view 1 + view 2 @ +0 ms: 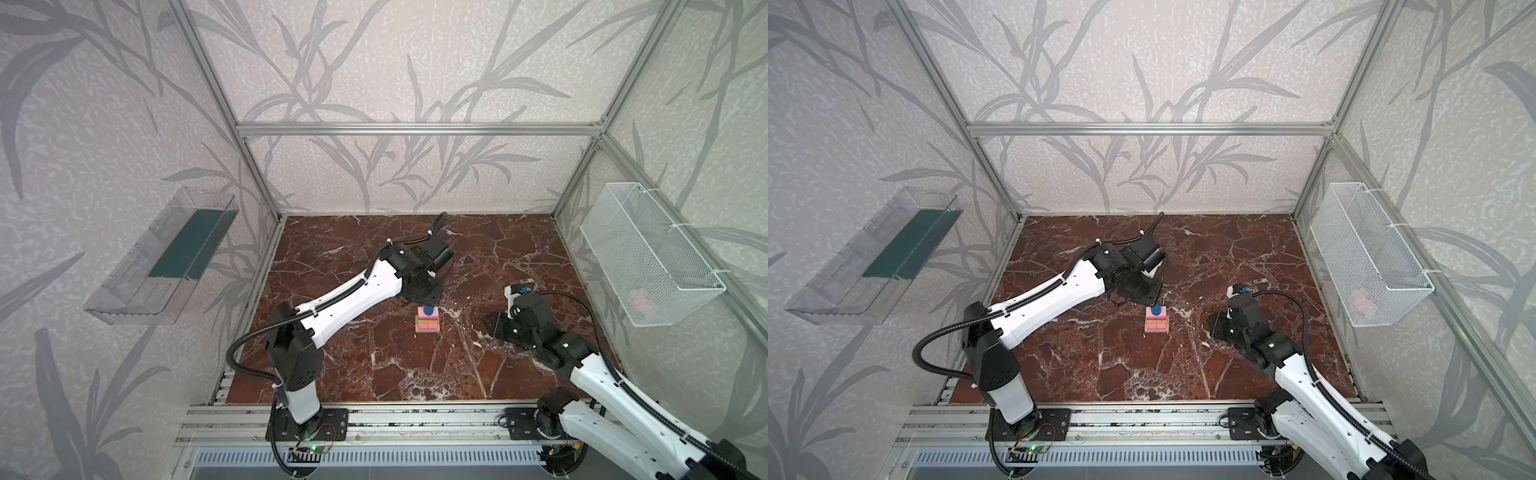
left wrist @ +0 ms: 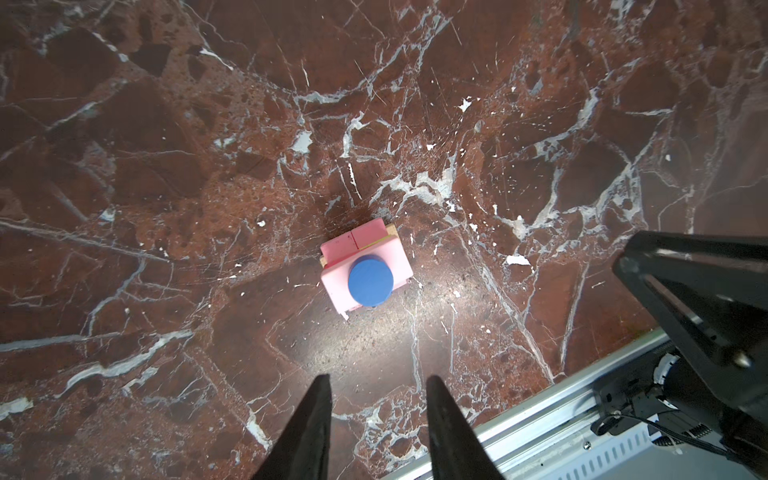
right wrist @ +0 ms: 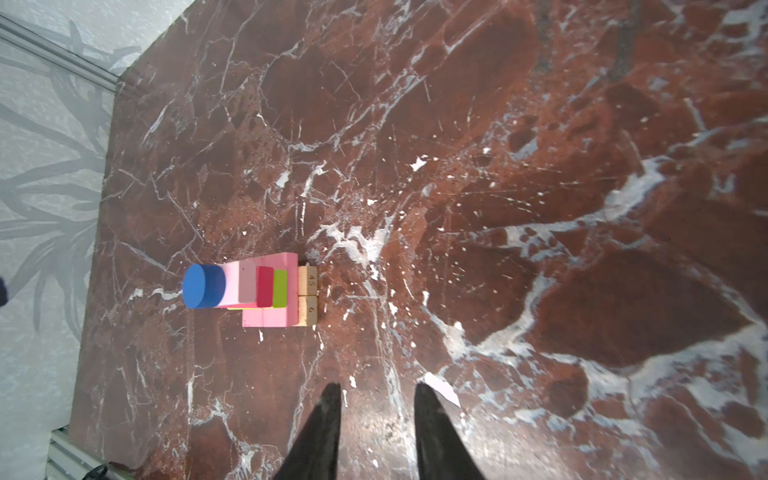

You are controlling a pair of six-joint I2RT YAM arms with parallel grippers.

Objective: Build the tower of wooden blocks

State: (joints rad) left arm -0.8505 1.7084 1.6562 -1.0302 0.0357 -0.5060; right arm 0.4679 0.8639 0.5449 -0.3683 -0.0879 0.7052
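Tower [image 2: 365,274] stands apart from left pincer [image 2: 378,377] and right pincer [image 3: 377,385] — both gaping, empty.

Pale wallpaper [image 1: 374,62] with grey leaf sprays covers the walls, edged by aluminium bars [image 1: 415,129]. A red-brown marble floor [image 1: 415,365] (white-veined) fills the lower centre. A clear bin [image 1: 158,257] hangs at left and a wire basket [image 1: 648,253] at right.

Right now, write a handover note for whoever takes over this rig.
Left gripper: open, empty, clear of the tower.
Right gripper: open, empty, off to the tower's side.
The tower stands mid marble table, tan bars lowest, blue disc on top.
Done: the stack looks complete.
Left: probably only to draw both arms back.
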